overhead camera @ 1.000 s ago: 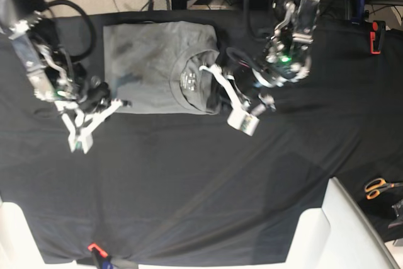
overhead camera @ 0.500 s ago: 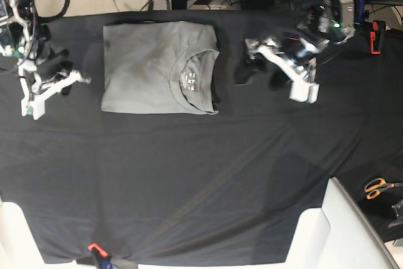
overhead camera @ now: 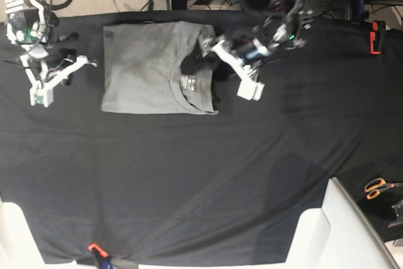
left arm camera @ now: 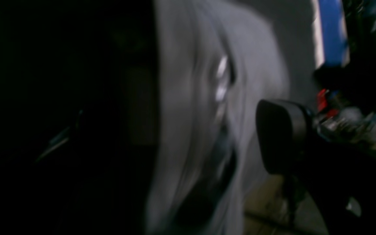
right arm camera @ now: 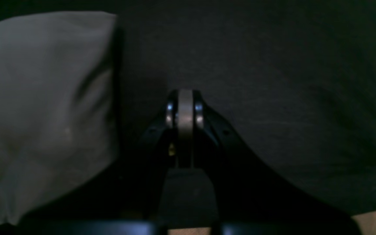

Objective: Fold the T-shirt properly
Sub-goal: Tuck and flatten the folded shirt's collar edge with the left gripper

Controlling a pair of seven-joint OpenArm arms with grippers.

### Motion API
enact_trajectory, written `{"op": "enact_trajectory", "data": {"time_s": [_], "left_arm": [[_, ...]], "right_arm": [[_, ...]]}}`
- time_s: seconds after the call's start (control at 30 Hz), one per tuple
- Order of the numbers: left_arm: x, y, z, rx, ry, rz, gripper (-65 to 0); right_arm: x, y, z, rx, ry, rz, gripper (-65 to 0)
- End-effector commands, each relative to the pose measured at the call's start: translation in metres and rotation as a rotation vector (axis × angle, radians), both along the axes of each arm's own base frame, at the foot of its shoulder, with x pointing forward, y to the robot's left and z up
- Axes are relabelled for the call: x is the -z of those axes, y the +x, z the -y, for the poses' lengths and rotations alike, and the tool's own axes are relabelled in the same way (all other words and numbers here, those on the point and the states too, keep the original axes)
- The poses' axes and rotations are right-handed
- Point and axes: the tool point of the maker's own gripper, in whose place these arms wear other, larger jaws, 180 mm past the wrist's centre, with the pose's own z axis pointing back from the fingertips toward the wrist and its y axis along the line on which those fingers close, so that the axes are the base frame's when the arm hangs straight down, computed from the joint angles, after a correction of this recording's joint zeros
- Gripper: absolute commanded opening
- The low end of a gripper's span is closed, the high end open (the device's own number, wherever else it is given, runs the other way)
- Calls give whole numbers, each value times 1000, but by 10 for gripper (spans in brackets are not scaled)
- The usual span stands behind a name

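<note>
From my overhead view I see the plain grey short-sleeved T-shirt [overhead camera: 157, 67] lying folded into a neat rectangle on the black table cloth [overhead camera: 208, 181], toward the far edge of the table, with its collar and the small pale printed label [overhead camera: 188, 81] facing the right-hand side of that view. My left gripper [overhead camera: 228, 67] sits at the collar edge of the shirt, its black fingers [overhead camera: 250, 88] spread wide apart, one over the collar opening and the other out over bare cloth; I cannot see any fabric pinched between them. The left wrist camera is badly blurred, showing only a grey sweep of shirt [left arm camera: 201, 130] and one dark rounded pad [left arm camera: 281, 135] against it. My right gripper [overhead camera: 53, 80] is off to the other side, clear of the shirt and over the black cloth, and the right wrist camera shows its jaws pressed together on nothing, with the shirt's grey edge [right arm camera: 44, 114] just to one side. A pair of orange-handled scissors [overhead camera: 380, 186] lies at the near right edge, and a small red clip [overhead camera: 376, 36] stands at the far right.
</note>
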Motion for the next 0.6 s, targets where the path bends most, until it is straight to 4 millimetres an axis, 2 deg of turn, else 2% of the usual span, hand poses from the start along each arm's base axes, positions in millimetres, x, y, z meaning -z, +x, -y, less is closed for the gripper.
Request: {"op": "enact_trajectory", "data": {"time_s": [0.0,0.1,0.13,0.2,0.23,0.27,0.3,0.43,0.57], "left_arm": [[13,-9,1,21,27,-53,0],[23,-6,5,12,20,-88,-5],[24,-3,7,11,17,-89,-66],[23,0,7,12,18,-85,-268],[22,1,8,11,16,-83,-392],[21,4,6,9,17,-79,-541],[16,13,5,8,19,-60,-650],[15,21,-3,88,70,-93,-650],[-2,37,-19,197,153,-84,-650]], "right_arm": [[-9,5,8,7,-18,38,-648],[-9,3,16,25,-26,36,-648],[-10,3,17,29,-28,38,-648],[-10,2,22,41,-33,38,-648],[-10,0,25,49,-37,35,-648],[-12,0,28,55,-39,40,-648],[-13,0,29,60,-40,42,-648],[-14,1,37,80,-47,46,-648],[-14,0,38,83,-49,46,-648]]}}
